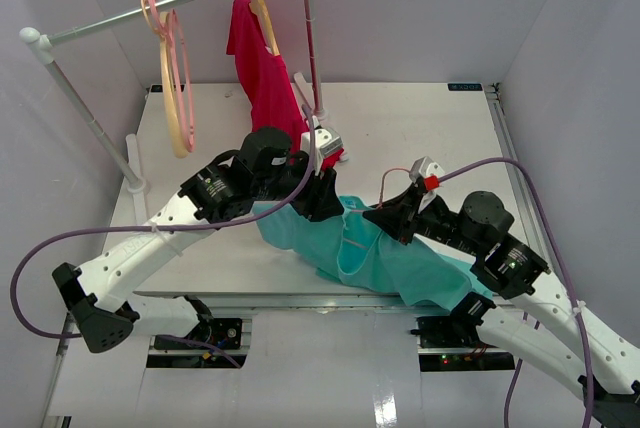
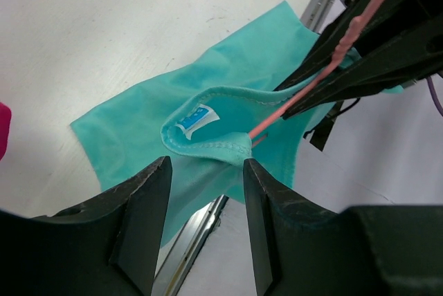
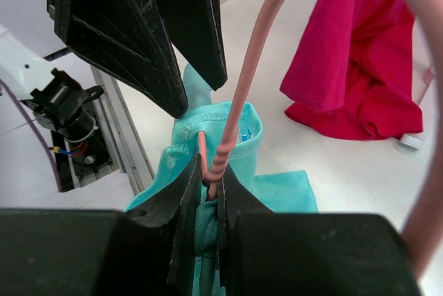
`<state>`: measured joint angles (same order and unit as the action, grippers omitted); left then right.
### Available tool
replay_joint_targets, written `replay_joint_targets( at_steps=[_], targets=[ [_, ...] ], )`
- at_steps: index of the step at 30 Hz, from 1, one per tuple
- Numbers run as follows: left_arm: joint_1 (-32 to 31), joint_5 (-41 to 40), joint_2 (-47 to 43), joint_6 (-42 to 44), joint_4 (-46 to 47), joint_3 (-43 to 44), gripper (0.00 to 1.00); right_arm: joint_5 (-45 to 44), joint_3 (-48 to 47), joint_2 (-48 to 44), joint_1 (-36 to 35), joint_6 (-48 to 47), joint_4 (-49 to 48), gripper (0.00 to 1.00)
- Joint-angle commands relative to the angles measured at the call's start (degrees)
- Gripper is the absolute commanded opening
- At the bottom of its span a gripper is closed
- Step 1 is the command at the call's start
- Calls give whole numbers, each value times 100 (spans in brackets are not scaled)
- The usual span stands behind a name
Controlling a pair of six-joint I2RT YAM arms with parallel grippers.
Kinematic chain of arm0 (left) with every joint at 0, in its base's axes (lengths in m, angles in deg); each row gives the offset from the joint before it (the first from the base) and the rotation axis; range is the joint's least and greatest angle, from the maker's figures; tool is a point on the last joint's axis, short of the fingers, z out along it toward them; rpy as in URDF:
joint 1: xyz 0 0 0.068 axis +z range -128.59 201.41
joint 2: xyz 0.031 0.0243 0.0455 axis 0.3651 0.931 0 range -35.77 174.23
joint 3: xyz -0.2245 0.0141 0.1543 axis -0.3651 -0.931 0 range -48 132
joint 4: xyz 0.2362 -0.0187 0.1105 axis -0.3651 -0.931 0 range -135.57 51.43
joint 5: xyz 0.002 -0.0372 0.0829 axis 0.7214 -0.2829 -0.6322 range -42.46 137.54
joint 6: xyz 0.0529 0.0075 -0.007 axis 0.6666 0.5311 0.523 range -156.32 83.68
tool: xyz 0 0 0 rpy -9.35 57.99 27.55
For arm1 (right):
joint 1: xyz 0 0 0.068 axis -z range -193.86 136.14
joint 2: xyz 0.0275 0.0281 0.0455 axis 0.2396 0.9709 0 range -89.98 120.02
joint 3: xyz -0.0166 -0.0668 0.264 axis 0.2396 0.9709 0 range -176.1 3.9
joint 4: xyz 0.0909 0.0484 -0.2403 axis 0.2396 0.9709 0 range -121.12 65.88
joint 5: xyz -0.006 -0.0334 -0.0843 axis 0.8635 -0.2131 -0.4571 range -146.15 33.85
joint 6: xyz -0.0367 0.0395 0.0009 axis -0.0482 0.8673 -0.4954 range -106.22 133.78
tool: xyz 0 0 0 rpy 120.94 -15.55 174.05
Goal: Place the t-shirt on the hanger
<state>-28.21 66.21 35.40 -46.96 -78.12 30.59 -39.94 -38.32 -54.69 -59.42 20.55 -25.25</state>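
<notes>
Right gripper (image 3: 210, 173): closed tight on the pink hanger (image 3: 243, 88); teal cloth bunched below its fingers.
Left gripper (image 2: 206, 164): jaws roughly half apart, gripping nothing, tips at the collar (image 2: 208, 145).
T-shirt (image 1: 400, 263): crumpled on the tabletop (image 1: 430, 128), between both arms, near the front edge.
Hanger position: one end inside the neck opening.

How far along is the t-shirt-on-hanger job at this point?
Done: the right gripper is shut on the pink hanger. In hand: the hanger's end pokes into the collar of the t-shirt, with the left gripper open at the collar. Left: both shoulders onto the hanger; most of the t-shirt lies on the table.
</notes>
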Motion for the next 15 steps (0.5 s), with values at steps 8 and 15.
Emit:
replay_joint_targets(
  at_steps=[8,15],
  targets=[
    [1,-687,321,-1071,282,47,51,-647,-41,90,-32,-176,-368,8],
    [6,-932,431,-1266,420,43,47,-796,31,294,-32,-211,-432,8]
  ],
)
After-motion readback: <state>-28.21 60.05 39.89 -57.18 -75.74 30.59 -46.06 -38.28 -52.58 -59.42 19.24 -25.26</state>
